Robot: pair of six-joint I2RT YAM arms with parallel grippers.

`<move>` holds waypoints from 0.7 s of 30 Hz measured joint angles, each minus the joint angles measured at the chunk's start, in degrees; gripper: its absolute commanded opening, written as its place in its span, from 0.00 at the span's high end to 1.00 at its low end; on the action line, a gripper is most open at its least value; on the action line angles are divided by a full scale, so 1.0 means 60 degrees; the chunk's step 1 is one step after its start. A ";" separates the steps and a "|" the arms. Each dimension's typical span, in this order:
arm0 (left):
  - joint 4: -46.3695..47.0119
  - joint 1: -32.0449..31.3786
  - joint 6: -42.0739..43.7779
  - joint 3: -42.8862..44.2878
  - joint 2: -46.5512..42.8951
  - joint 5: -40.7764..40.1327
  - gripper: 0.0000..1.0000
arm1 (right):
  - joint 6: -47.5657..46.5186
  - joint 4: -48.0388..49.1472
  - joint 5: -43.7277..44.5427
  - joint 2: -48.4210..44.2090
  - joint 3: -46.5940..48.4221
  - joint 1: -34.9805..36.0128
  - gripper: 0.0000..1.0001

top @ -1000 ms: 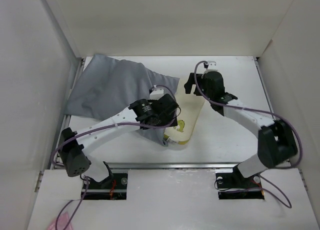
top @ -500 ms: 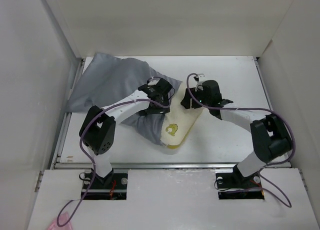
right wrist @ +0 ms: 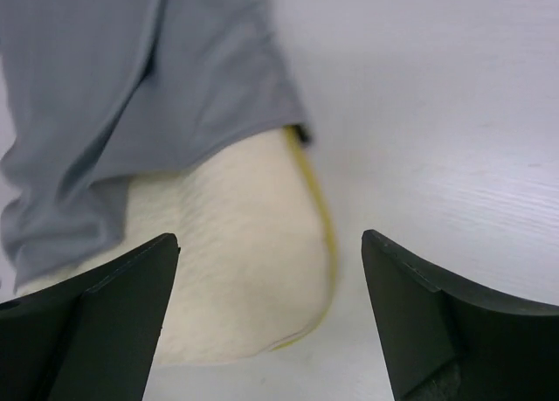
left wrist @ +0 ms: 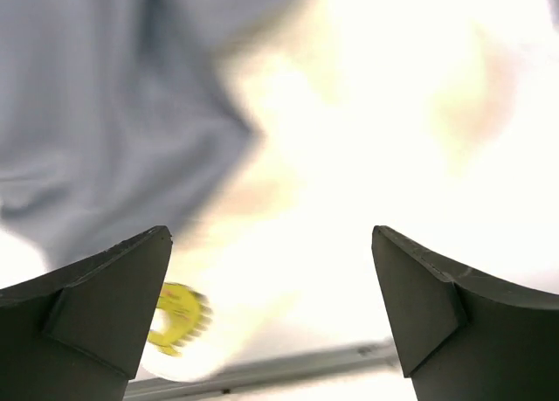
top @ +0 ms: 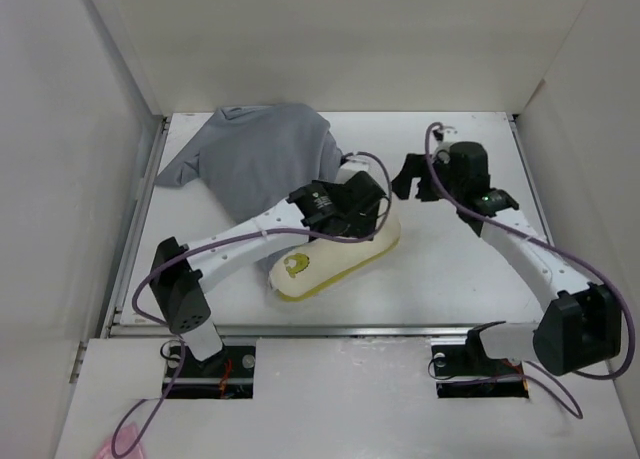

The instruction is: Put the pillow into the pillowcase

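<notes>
Roughly mid-insertion: pillow point(top: 330, 264) lies on worktop point(top: 450, 269), far end under pillowcase point(top: 265, 159), logo end bare. Left pincer point(left wrist: 269, 244) and right pincer point(right wrist: 269, 239) both wide, empty. Next, probably: grab case hem, pull over pillow.

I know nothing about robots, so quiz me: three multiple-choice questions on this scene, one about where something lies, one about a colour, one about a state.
1. The pillowcase lies on the table at its:
A) far left
B) near right
C) far right

2. The logo on the pillow is:
A) red
B) yellow
C) blue

3. The left end effector and right end effector are:
A) both shut on the pillow
B) both shut on the pillowcase
C) both open

Answers:
1 A, the top view shows grey cloth bunched far left.
2 B, a yellow mark on cream.
3 C, both wrist views show the fingers apart.
</notes>
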 measured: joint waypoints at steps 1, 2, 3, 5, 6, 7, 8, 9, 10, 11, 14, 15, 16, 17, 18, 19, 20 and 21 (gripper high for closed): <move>-0.0029 -0.0353 0.0040 0.0259 0.0087 0.0033 0.00 | 0.0015 -0.0076 -0.0004 -0.0007 0.0197 -0.0408 0.09; -0.0062 -0.0703 0.0102 0.0601 0.0291 0.0047 0.00 | 0.0015 -0.0146 -0.0004 0.0033 0.0361 -0.0831 0.09; -0.0062 -0.1045 0.0146 0.0973 0.0586 0.0066 0.00 | 0.0015 -0.0197 -0.0040 0.0120 0.0474 -0.1249 0.09; -0.0091 -0.1541 0.0226 0.1810 0.1472 0.0109 0.00 | -0.0015 -0.0342 -0.0087 0.0397 0.0550 -0.1891 0.09; -0.0124 -0.1687 0.0222 0.2266 0.2069 0.0091 0.00 | -0.0018 -0.0433 -0.0109 0.0568 0.0550 -0.2095 0.09; -0.0306 -0.1767 0.0189 0.2878 0.2761 0.0029 0.00 | -0.0022 -0.0554 -0.0120 0.0739 0.0550 -0.2211 0.09; -0.0495 -0.1785 0.0120 0.3468 0.3442 -0.0098 0.00 | -0.0022 -0.0627 -0.0157 0.0892 0.0535 -0.2262 0.09; -0.0645 -0.1745 0.0000 0.4102 0.4211 -0.0306 0.00 | -0.0022 -0.0692 -0.0197 0.1005 0.0521 -0.2262 0.09; -0.0787 -0.1647 -0.0146 0.4615 0.4903 -0.0499 0.00 | -0.0022 -0.0776 -0.0273 0.1075 0.0521 -0.2262 0.09; -0.0892 -0.1526 -0.0244 0.4940 0.5461 -0.0805 0.00 | -0.0091 -0.0718 0.0113 0.1107 0.0484 -0.2255 0.09; -0.1100 -0.1370 -0.0517 0.5282 0.5996 -0.1151 0.00 | -0.0135 -0.0780 0.0044 0.1421 0.0342 -0.2448 0.09; -0.1198 -0.1206 -0.0572 0.5191 0.6018 -0.1198 0.00 | -0.0138 -0.0863 -0.0095 0.1381 0.0324 -0.2466 0.09; -0.1228 -0.1016 -0.0634 0.5056 0.6018 -0.1239 0.00 | -0.0153 -0.0852 -0.0208 0.1337 0.0324 -0.2466 0.09; -0.1249 -0.0798 -0.0707 0.4918 0.6022 -0.1271 0.06 | -0.0164 -0.0809 -0.0321 0.1308 0.0324 -0.2466 0.09; -0.1271 -0.0605 -0.0805 0.4790 0.6029 -0.1279 0.26 | -0.0168 -0.0790 -0.0401 0.1275 0.0324 -0.2481 0.09; -0.1279 -0.0448 -0.0922 0.4688 0.6043 -0.1322 0.53 | -0.0171 -0.0783 -0.0463 0.1260 0.0324 -0.2488 0.09; -0.1290 -0.0302 -0.0984 0.4564 0.6058 -0.1417 0.81 | -0.0175 -0.0780 -0.0521 0.1253 0.0324 -0.2514 0.09; -0.1326 -0.0175 -0.0980 0.4426 0.6065 -0.1545 1.00 | -0.0186 -0.0783 -0.0594 0.1253 0.0321 -0.2561 0.09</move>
